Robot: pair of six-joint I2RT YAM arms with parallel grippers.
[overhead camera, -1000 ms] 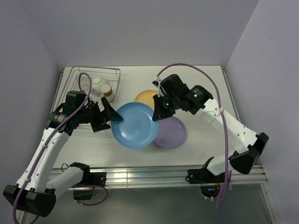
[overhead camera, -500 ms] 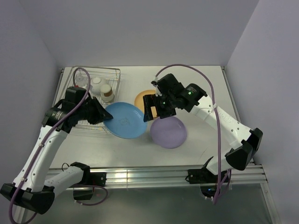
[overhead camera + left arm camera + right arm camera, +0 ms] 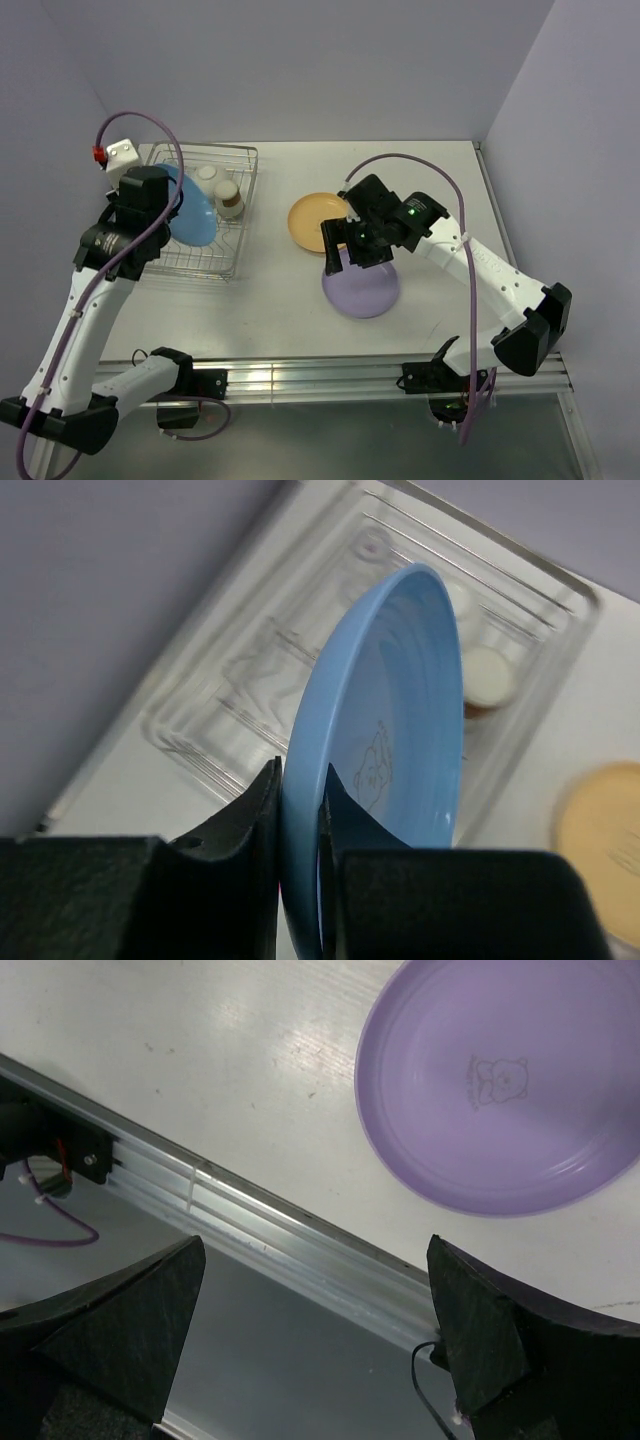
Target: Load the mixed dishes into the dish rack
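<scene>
My left gripper (image 3: 300, 780) is shut on the rim of the blue plate (image 3: 400, 700), which it holds tilted on edge over the dish rack (image 3: 250, 660). From above, the blue plate (image 3: 192, 215) hangs over the left half of the wire dish rack (image 3: 240, 272), under my left wrist. A cream cup (image 3: 230, 196) and a small white vessel (image 3: 207, 177) stand in the rack's far right corner. The purple plate (image 3: 365, 290) and the yellow-orange plate (image 3: 312, 212) lie flat on the table. My right gripper (image 3: 343, 252) stands open and empty above the purple plate's (image 3: 500, 1090) left edge.
An aluminium rail (image 3: 320, 375) runs along the table's near edge and shows below my right fingers (image 3: 150, 1300). Walls close in the table at the left, the back and the right. The rack sits against the left wall.
My left gripper closed on the blue plate and carried it left, up on edge over the rack. My right gripper let go of it, opened wide and moved down over the purple plate.
</scene>
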